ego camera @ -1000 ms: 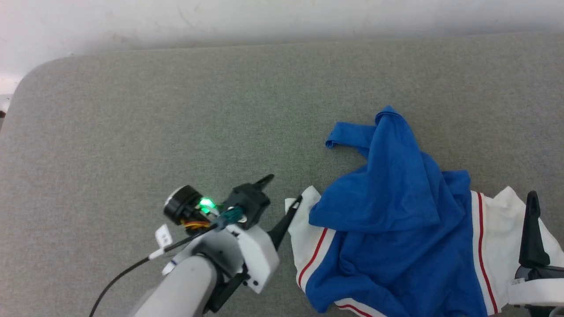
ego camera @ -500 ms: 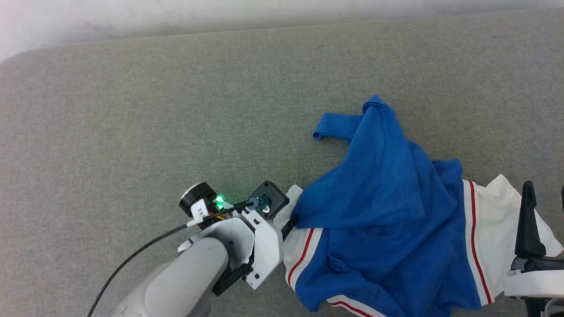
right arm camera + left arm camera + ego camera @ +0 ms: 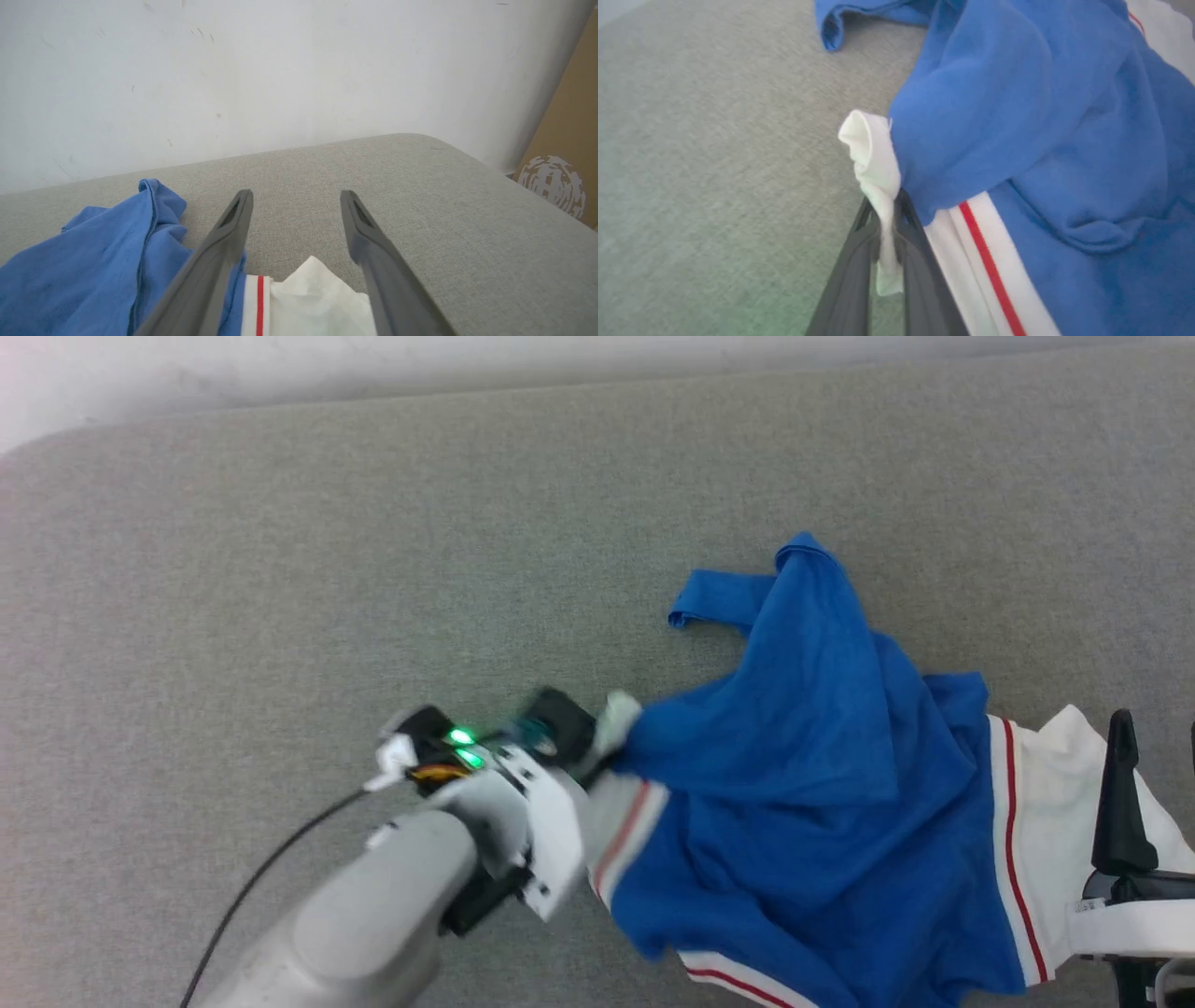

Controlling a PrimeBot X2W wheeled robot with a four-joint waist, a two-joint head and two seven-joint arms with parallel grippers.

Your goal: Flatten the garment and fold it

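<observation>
Left pincer (image 3: 887,210) is clamped on the white sleeve tip (image 3: 873,158) of the shirt (image 3: 822,756), which lies crumpled by the near edge of the worktop (image 3: 373,569), right half. Right pincer (image 3: 296,196) is spread wide and empty over the other sleeve. Risk, we reckon: the thin pinch slips under pull, or the blue body drags along bunched. Bare worktop runs to the left and far edges, less toward the right edge.

The garment (image 3: 822,784) runs off the head view's bottom edge; the left claw (image 3: 596,761) is blurred.
</observation>
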